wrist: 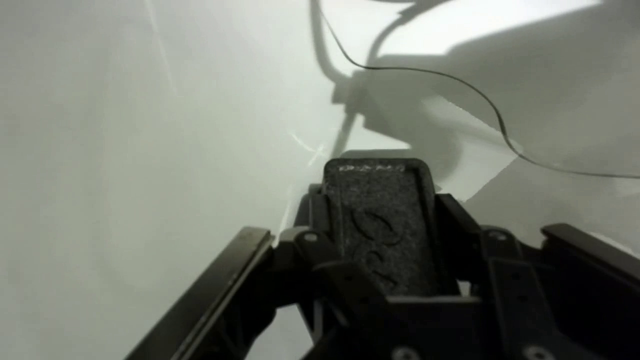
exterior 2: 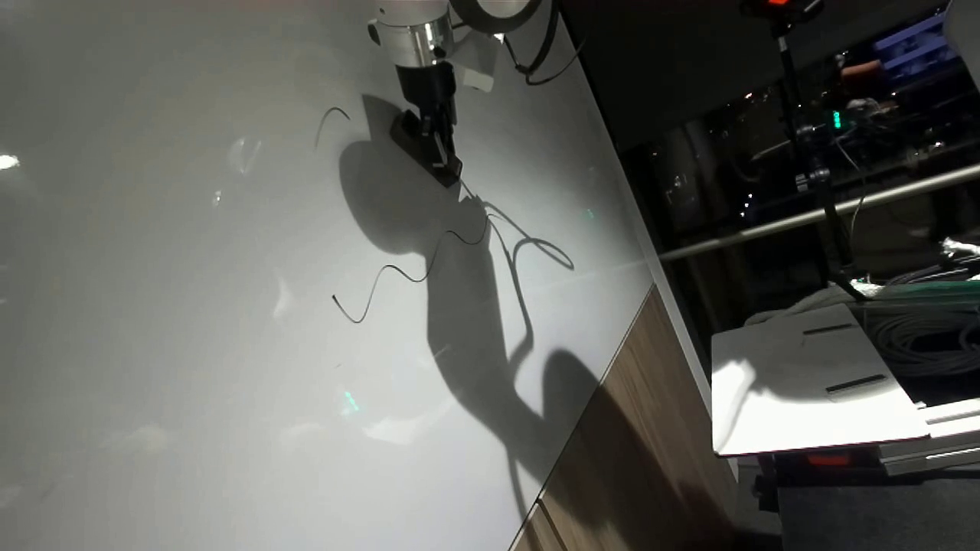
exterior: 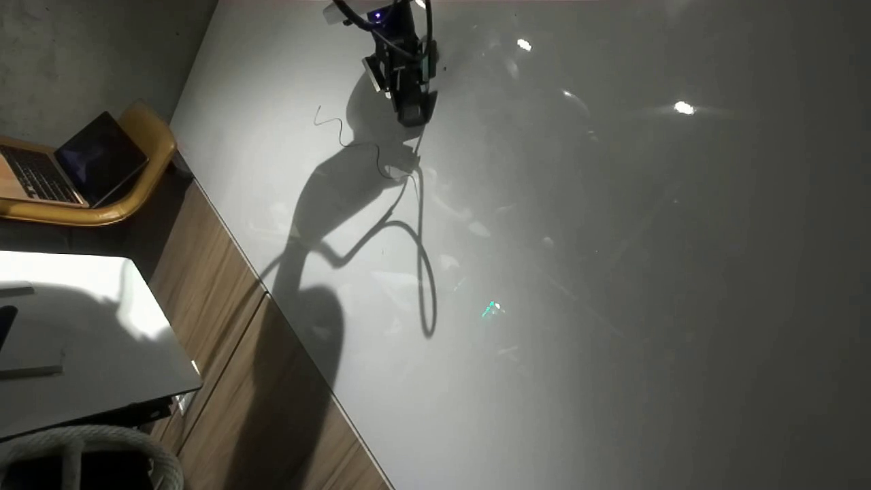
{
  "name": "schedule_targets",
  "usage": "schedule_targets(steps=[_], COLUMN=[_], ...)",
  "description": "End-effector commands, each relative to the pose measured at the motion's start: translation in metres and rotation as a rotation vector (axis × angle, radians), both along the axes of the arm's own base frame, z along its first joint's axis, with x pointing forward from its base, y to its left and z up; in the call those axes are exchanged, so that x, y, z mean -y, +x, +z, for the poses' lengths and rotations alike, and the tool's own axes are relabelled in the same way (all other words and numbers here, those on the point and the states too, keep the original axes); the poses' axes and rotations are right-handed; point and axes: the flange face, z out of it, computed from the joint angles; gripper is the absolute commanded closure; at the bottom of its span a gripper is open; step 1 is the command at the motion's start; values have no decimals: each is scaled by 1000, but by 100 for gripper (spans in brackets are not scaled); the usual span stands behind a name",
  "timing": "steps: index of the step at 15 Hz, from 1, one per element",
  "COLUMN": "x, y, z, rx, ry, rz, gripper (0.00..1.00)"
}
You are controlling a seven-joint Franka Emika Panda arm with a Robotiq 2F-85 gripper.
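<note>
Block (wrist: 380,230), one: dark grey, oblong, rounded corners, face cut with curved marks. Place: in my gripper (wrist: 382,215), over the white surface (exterior 2: 176,367); whether it touches that surface I cannot tell from my end. Grip: closed on the block, fingers (wrist: 456,225) pressed to its two long sides, one end reaching out past them.

Handling, as I judge it: light; stiff in the body, so a firm squeeze should not crush it; grainy rather than slick on the face I see; hardly fragile. Underside: hidden from me, softness unknown. Best hold, to my mind: across the narrow width, as it sits, near mid-length, so the free end does not lever round between the fingers.

Nearby: line (wrist: 450,76), one, thin, dark, wavy, running past the block's free end; drawn mark or thread, I cannot tell. Arc (exterior 2: 331,112), one, short, dark, in an exterior view, apart from the line. Shadow (exterior 2: 459,306), one, broad, spread over the white surface. Further off, in an exterior view: laptop (exterior: 102,160), open, on a yellow chair (exterior: 99,217)
</note>
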Motion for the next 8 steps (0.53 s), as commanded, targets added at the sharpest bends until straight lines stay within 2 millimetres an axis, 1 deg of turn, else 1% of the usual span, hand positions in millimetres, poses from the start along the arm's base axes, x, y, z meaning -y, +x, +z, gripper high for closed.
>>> schedule_targets(steps=[1, 6, 7, 8], x=[25, 83, 89, 90], y=[11, 6, 6, 7], z=[57, 120, 129, 133], rx=[44, 78, 86, 91], ry=[-54, -112, -115, -117], rz=[16, -37, -40, -39], gripper=[71, 71, 71, 71])
